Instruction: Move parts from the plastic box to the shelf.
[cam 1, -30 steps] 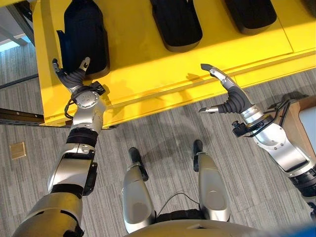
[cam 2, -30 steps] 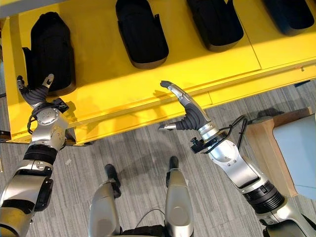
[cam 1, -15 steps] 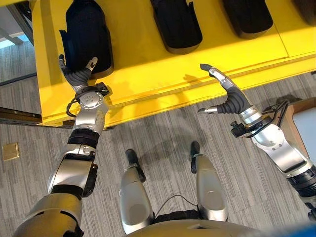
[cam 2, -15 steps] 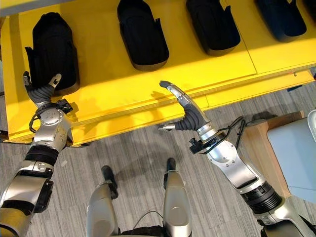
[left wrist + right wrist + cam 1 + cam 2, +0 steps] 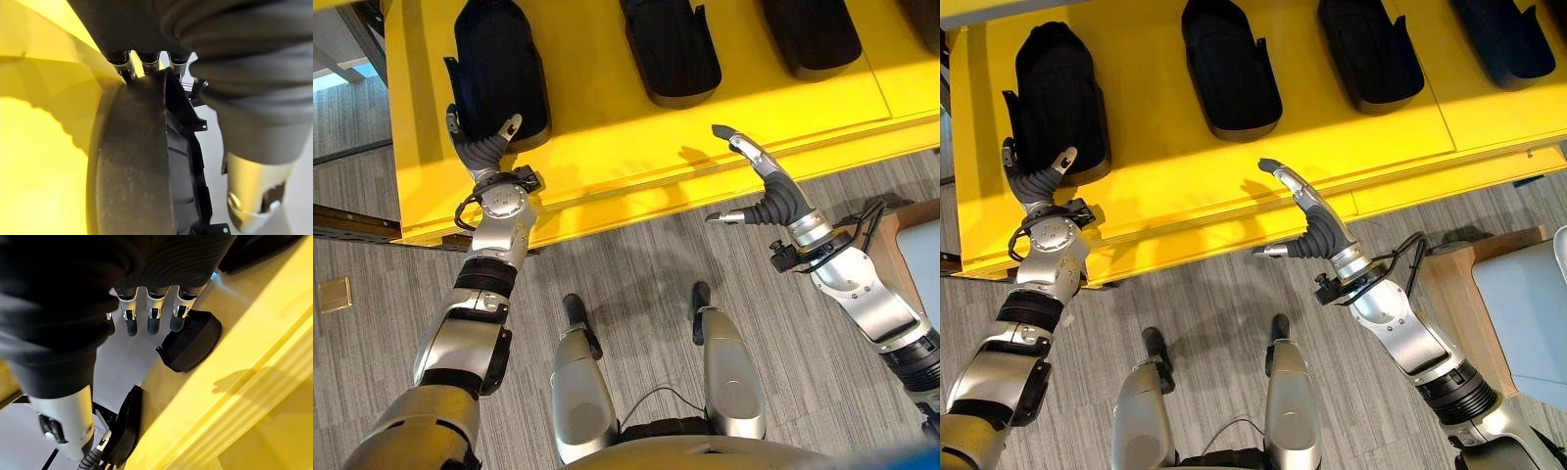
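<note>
Directly ahead of the robot, a yellow shelf (image 5: 636, 147) carried a row of black moulded parts, each lying with its long axis running away from the robot, front edge to back. The left hand (image 5: 481, 149) was at the near end of the leftmost part (image 5: 499, 59), with fingers on one side and thumb on the other; the left wrist view showed the fingers (image 5: 146, 61) straight and touching the part's rim (image 5: 142, 161), not curled round it. That part lay straight beyond the left hand, along the hand's own line of reach, so a push forward would seem to slide it deeper onto the shelf. The right hand (image 5: 1307, 223) hovered spread and empty above the shelf's front edge, fingers pointing toward the shelf and thumb held out sideways, touching nothing. The second part (image 5: 1231, 69) and third part (image 5: 1371, 54) lay well beyond it. At the far right stood a wooden-edged stand (image 5: 1464, 294). The left hand was clearly the nearer one to any part, and was still shifting the leftmost part to the right.
</note>
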`<state>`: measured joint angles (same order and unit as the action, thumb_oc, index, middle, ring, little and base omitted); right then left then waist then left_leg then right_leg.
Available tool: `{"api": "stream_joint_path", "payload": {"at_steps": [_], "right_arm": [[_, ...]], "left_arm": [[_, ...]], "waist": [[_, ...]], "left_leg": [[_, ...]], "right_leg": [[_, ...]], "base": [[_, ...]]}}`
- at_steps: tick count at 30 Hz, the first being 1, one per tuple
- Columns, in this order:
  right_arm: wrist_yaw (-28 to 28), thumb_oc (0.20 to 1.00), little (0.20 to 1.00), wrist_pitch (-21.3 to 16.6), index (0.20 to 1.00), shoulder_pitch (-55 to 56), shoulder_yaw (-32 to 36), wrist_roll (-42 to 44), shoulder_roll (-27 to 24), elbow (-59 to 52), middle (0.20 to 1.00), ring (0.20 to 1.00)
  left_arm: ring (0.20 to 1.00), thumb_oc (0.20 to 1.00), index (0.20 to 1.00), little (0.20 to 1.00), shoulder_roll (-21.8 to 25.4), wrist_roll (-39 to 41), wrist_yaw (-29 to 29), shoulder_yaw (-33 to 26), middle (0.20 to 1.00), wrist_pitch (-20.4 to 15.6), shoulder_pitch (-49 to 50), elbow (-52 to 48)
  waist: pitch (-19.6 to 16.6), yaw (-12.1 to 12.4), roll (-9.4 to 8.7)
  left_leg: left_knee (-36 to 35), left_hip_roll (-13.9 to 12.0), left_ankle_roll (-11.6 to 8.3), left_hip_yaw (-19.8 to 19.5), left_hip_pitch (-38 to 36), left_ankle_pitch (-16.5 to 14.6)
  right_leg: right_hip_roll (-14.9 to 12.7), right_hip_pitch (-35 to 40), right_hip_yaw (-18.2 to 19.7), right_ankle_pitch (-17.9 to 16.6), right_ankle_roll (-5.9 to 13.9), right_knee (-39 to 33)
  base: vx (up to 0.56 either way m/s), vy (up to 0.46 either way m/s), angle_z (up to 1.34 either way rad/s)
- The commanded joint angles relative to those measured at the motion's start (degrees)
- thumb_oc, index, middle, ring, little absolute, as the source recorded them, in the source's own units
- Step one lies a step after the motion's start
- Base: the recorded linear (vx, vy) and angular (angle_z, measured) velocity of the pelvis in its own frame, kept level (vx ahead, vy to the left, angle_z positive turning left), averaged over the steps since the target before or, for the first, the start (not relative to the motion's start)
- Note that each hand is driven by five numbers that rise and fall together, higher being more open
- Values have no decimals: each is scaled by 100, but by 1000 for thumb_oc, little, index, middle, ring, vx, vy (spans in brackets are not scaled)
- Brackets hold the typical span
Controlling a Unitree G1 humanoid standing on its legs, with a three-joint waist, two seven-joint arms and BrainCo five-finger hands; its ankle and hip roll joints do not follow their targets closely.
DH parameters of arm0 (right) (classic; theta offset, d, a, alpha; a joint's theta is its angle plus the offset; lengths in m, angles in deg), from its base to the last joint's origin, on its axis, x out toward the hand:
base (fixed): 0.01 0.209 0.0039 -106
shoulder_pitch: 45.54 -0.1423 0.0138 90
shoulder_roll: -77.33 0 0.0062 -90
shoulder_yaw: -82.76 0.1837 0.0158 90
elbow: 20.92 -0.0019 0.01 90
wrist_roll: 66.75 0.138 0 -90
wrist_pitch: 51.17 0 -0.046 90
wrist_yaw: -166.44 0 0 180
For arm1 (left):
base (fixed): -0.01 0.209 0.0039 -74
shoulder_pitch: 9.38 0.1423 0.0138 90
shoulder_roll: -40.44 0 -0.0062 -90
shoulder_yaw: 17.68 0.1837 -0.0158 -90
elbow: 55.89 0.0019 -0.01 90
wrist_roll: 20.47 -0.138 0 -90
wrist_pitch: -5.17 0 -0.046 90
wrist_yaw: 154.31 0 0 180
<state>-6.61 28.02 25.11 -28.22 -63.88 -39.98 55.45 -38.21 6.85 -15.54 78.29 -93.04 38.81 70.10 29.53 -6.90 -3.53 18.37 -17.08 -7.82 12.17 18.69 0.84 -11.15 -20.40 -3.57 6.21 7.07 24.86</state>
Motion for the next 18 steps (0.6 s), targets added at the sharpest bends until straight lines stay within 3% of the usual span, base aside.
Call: {"api": "stream_joint_path", "payload": {"at_steps": [1,12,14,18], "right_arm": [[158,1000,1000,-384,1000,12,150,-198,180,-170,1000,1000],[269,1000,1000,-405,1000,21,-21,-156,217,-169,1000,1000],[295,1000,1000,-414,1000,97,-12,-144,196,-227,1000,1000],[349,1000,1000,-460,1000,209,-5,-181,204,-255,1000,1000]], "left_arm": [[1000,1000,1000,1000,-518,-148,-1075,81,1000,-84,432,295],[1000,1000,1000,1000,128,-538,-2227,-466,1000,-274,-154,629],[1000,1000,1000,1000,352,-708,-2500,-626,1000,-584,-226,649],[1000,1000,1000,1000,508,-1075,-2900,-784,1000,-854,-200,510]], "waist": [[-55,-146,-68],[-129,-173,-159],[-159,-177,-156],[-187,-156,-144]], "left_leg": [[-82,174,232,-28,108,-178],[-60,128,188,-8,138,-184],[-72,131,186,0,125,-192],[-81,132,189,-6,110,-202]], "right_leg": [[272,239,-87,857,-311,534],[285,231,-73,872,-341,537],[284,251,-59,879,-351,516],[278,273,-54,889,-362,503]], "base": [[0,0,0],[1,-6,0],[0,0,0],[0,0,0]]}}
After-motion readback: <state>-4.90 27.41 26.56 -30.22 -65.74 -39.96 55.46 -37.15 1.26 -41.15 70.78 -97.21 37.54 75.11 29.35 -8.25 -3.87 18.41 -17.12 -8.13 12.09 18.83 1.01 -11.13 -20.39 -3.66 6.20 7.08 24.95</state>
